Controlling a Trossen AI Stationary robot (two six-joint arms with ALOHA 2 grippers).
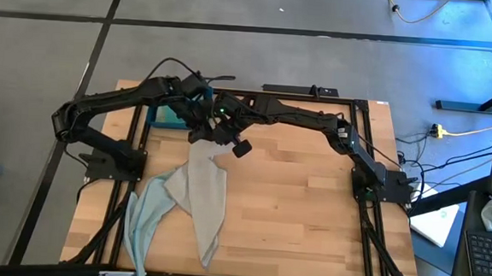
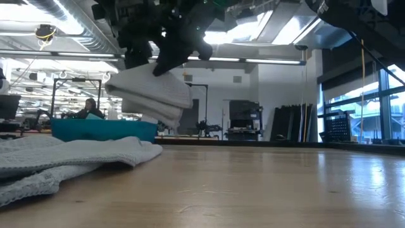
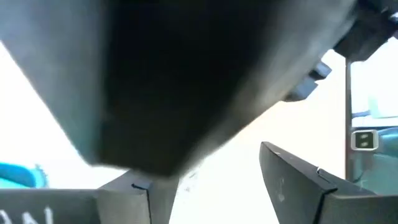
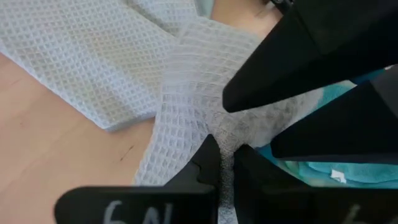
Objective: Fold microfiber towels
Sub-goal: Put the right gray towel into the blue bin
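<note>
Right end effector (image 4: 225, 163): clenched on the grey towel (image 1: 206, 187), lifting its end.
Left end effector (image 3: 205, 180): released, beside it, above the tray (image 2: 101, 130).

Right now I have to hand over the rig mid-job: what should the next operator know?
Right gripper: shut on the grey towel, lifting one end near the tray; the rest hangs clear of the table.
Left gripper: open, beside the right one over the tray, holding nothing.
Pale blue towel: loose, unfolded, at the table's left front.
Done: teal cloth in the tray.
Left: fold both towels.
</note>
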